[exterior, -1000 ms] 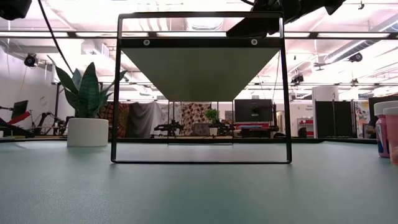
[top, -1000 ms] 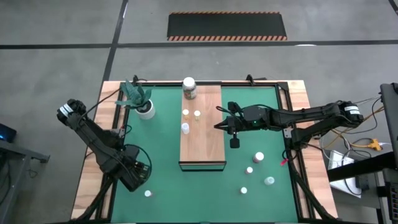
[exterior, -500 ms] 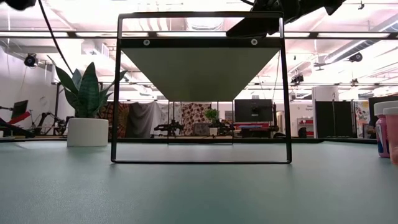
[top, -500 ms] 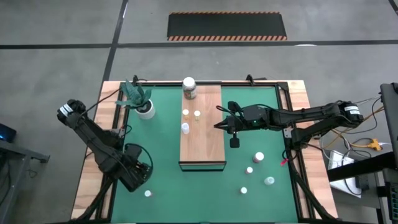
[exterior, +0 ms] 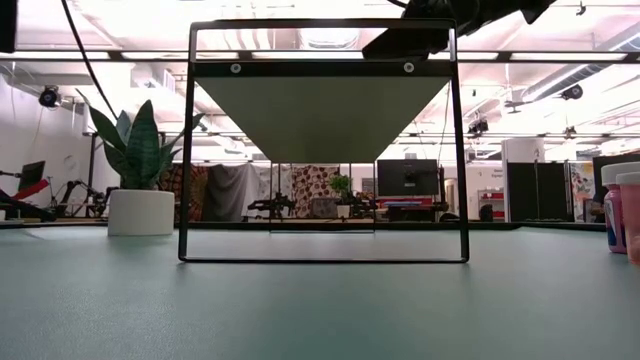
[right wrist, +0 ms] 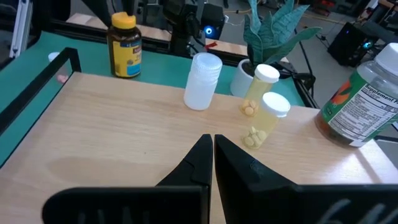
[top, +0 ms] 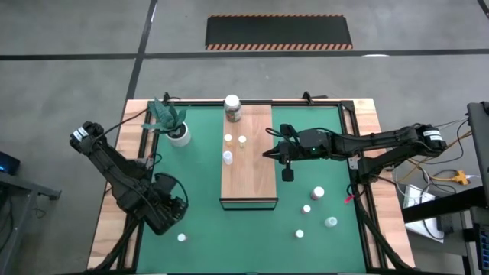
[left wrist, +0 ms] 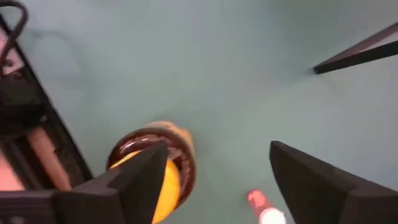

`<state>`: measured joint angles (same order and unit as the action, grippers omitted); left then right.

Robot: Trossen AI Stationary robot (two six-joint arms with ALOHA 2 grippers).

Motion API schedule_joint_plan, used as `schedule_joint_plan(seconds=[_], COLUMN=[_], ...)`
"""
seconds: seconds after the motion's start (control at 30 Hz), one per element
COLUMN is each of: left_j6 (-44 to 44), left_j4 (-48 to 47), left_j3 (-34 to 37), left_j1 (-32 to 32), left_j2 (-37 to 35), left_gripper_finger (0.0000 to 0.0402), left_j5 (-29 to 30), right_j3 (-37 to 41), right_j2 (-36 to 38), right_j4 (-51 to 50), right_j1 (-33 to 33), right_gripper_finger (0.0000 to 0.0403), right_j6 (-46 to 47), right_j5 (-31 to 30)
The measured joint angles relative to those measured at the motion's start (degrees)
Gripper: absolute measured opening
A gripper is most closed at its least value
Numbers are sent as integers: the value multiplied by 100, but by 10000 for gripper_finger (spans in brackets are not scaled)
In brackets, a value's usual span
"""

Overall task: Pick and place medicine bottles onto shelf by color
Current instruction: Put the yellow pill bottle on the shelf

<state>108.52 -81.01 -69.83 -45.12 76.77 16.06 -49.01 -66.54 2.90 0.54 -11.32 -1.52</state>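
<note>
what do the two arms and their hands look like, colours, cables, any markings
Both arms are dark, nearly black, built of slim jointed links. Each has a white band near its shoulder end, and thin cables trail from the bases. The left hand has two flat, wedge-shaped black fingers; the right hand has the same black fingers, tapering to narrow tips.

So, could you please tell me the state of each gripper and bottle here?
Left gripper: open, over the amber jar, not gripping it.
Right gripper: shut, empty, over the shelf.
Amber jar: upright on the mat, lid on.
White-lidded jar: upright at the shelf's far end, closed.
Shelf bottles: three, upright, capped.
Mat bottles: capped, not yet shelved.
</note>
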Motion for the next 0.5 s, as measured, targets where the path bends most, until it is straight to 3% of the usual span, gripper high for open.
schedule_joint_plan(seconds=[0.2,0.37,0.5], left_j6=[7,49,58], left_j4=[-106,-287,-794], left_j3=[1,-169,-297], left_j1=[-6,-20,-90], left_j2=[-2,-2,4], left_gripper_finger=[180,118,67], left_j5=[-84,-1376,-1338], right_j3=[1,0,0], right_j2=[0,0,0], right_j4=[10,87,90], right_j1=[0,0,0], right_gripper_finger=[9,9,9], right_j6=[21,24,30], right_j5=[0,0,0])
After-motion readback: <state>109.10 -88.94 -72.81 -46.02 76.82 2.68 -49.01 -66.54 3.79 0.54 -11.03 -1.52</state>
